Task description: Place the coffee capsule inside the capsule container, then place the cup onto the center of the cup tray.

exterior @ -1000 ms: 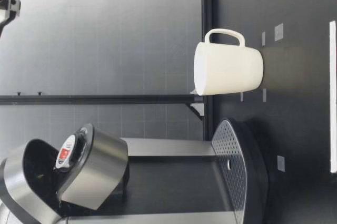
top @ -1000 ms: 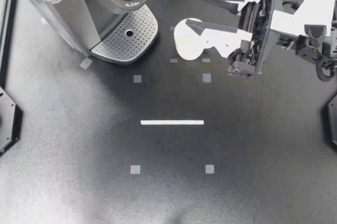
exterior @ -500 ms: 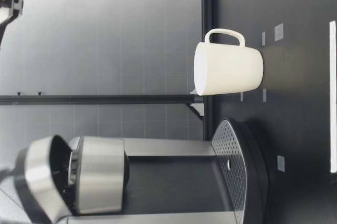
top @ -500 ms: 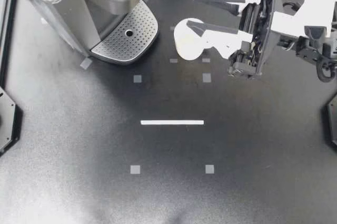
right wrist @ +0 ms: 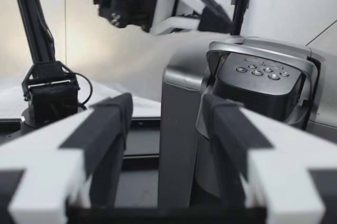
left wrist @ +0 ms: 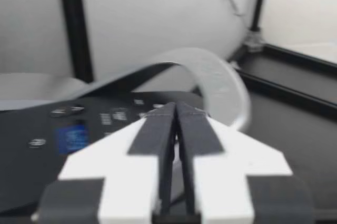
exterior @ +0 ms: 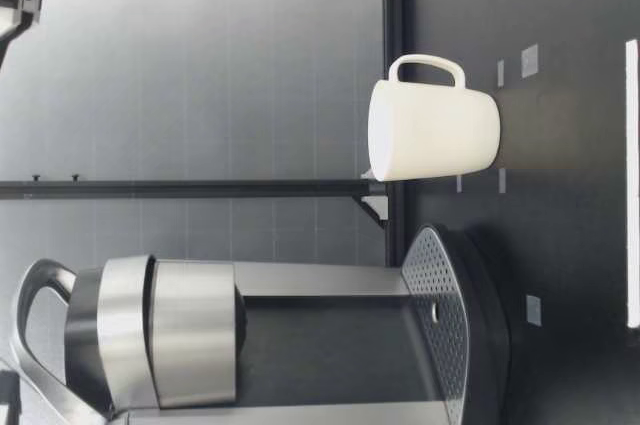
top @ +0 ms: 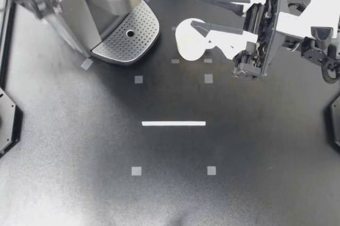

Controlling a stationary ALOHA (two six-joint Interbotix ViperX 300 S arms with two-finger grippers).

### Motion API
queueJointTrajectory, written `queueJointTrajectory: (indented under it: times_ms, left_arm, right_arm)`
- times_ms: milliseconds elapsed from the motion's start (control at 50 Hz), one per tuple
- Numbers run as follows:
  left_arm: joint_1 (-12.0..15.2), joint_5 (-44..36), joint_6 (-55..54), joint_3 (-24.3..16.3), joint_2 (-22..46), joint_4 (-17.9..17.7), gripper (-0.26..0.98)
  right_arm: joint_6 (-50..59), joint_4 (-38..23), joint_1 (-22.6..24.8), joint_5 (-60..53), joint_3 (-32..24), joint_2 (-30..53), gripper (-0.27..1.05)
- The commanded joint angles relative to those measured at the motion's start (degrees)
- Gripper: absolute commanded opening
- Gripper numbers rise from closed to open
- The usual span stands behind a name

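Before me: matte black tabletop (top: 79,146) bearing a white tape strip (top: 173,123), backed by pale grey panelled wall (exterior: 200,65) with black frame rail (exterior: 200,188).

Overhead looks down, low looks across; both see the cup (top: 186,43)

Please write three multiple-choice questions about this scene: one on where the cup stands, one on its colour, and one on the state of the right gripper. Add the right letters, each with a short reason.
1. Where does the cup stand?
A) on the cup tray
B) on the table, beside the coffee machine
C) inside a gripper

2. What colour is the cup?
A) red
B) white
C) black

3. How is my right gripper?
A) shut on the cup
B) shut on nothing
C) open

Answers:
1 B: the low view shows it upright on the table with nothing holding it.
2 B: it is plain white in both views.
3 C: the top view shows a wide gap between its two fingers.
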Motion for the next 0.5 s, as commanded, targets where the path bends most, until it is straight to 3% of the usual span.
queueJointTrajectory:
  times_ms: [0,320,480]
  left_arm:
    - [-0.88,0.18,-0.26,-1.23,0.53,-0.09,0.11]
    - [-0.97,0.88,-0.35,-0.79,4.22,-1.14,0.11]
    - [-2.37,0.79,-0.44,-0.79,5.80,-2.02,0.11]
  right_arm:
    - [0.09,0.00,0.26,-0.79,-0.70,-1.14,0.56]
    - [0.18,0.09,0.26,-0.88,0.44,-1.93,0.56]
    - [0.09,0.09,0.26,-1.41,1.23,-2.81,0.56]
